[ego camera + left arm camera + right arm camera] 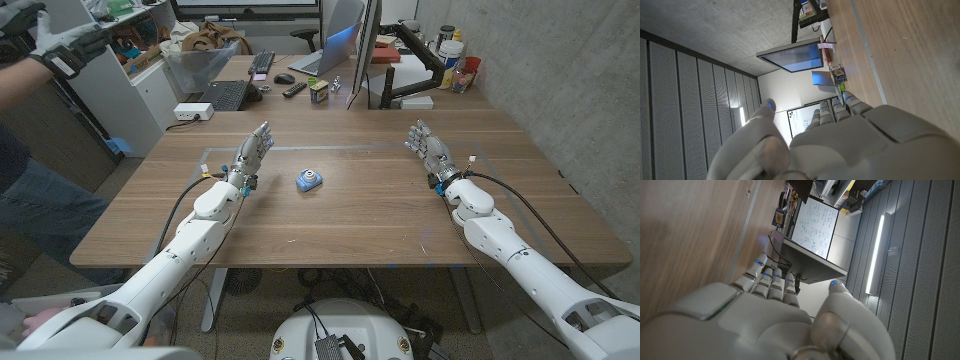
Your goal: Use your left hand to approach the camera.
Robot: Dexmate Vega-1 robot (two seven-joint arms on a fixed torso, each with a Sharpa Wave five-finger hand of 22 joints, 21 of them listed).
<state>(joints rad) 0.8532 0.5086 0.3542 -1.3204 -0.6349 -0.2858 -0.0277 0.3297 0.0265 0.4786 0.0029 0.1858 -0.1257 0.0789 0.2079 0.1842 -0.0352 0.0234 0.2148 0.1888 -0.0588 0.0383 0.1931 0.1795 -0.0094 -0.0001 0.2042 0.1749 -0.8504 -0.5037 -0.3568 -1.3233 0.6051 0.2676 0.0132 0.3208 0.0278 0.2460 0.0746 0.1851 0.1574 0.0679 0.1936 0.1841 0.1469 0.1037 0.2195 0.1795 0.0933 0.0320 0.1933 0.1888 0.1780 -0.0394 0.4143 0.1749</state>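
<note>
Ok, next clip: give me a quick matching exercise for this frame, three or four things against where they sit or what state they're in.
Things:
1. camera
2. left hand
3. right hand
4. keyboard

Places or states:
A. on the desk behind the table
B. open, on the table's right side
C. small and blue, near the middle of the table
D. open, left of the camera and apart from it

Pairs: 1-C, 2-D, 3-B, 4-A
</note>
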